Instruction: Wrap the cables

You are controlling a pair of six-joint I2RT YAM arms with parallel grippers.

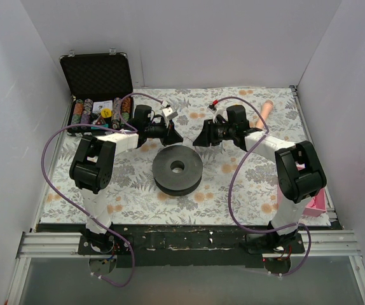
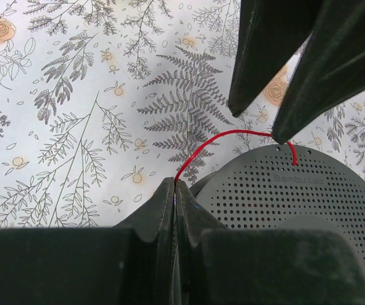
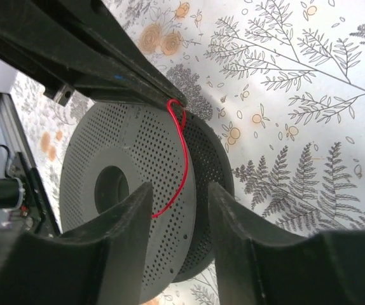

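Reaching inward above grey spool, left jaws pinching red cable, right jaws apart

The spool is matt grey plastic, peppered with fine holes. The cable looks smooth, glossy red. The bench cover is a matt floral print.

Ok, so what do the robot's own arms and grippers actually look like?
The left arm and right arm have white links between bulky black joint housings. A thick purple cable loops alongside each, one on the left and one on the right. The left gripper and right gripper each carry two matte black fingers that taper to pointed tips.
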